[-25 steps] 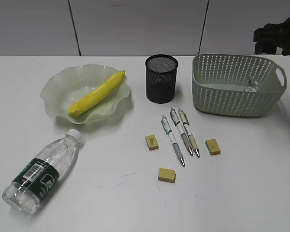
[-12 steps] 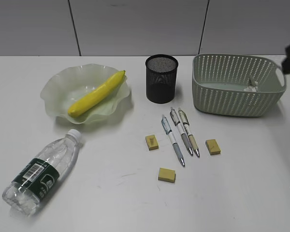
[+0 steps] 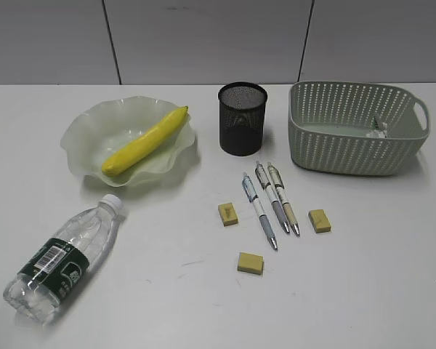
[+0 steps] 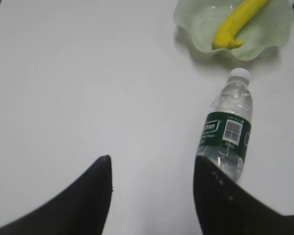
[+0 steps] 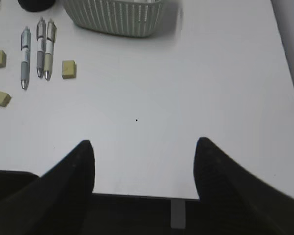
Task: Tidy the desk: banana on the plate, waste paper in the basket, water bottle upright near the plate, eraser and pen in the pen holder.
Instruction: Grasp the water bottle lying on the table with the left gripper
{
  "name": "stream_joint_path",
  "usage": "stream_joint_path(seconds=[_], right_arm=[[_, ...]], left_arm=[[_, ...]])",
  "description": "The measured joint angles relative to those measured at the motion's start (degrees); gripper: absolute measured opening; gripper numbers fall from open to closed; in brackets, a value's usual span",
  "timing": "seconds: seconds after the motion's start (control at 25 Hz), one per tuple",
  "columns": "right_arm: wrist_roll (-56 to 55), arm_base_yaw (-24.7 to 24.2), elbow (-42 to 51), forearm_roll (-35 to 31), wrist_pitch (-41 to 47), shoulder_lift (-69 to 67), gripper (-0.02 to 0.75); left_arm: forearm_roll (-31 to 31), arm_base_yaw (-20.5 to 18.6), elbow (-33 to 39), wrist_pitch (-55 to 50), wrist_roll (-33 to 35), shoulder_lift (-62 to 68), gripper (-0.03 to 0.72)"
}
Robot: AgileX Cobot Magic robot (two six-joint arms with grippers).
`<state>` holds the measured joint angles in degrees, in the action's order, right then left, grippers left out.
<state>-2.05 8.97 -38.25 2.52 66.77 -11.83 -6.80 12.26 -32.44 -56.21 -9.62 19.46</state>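
The banana (image 3: 145,141) lies in the plate (image 3: 80,138) at the left. The water bottle (image 3: 65,257) lies on its side near the front left, cap toward the plate. The black pen holder (image 3: 242,118) stands at the centre back. Three pens (image 3: 271,203) and three yellow erasers (image 3: 250,262) lie on the desk (image 3: 349,276). The waste paper (image 3: 378,129) lies in the basket (image 3: 352,127). Neither gripper shows in the exterior view. My left gripper (image 4: 152,164) is open and empty, left of the bottle (image 4: 229,128). My right gripper (image 5: 143,147) is open and empty over the desk's front edge.
The left wrist view also shows the plate (image 4: 196,24) with the banana (image 4: 235,22). The right wrist view shows the pens (image 5: 38,49), erasers (image 5: 68,69) and the basket (image 5: 117,17) far ahead, with the desk's right edge (image 5: 286,58) near.
The right arm, seen dark at the upper right above the basket one second ago, has drawn away to the right and left the exterior view. The objects have not moved.
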Motion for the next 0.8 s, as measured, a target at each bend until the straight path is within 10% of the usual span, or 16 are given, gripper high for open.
stream_joint_path(seconds=[0.44,0.8], right_arm=[[1.2,0.0,5.8,-2.5,2.5,12.3,0.499],[1.5,0.0,7.3,-3.3,-3.3,12.3,0.499]], left_arm=[[12.1,1.0,-6.2,18.2,12.2,41.0,0.549],[10.3,13.3,-16.0,25.1,13.1,66.3,0.562]])
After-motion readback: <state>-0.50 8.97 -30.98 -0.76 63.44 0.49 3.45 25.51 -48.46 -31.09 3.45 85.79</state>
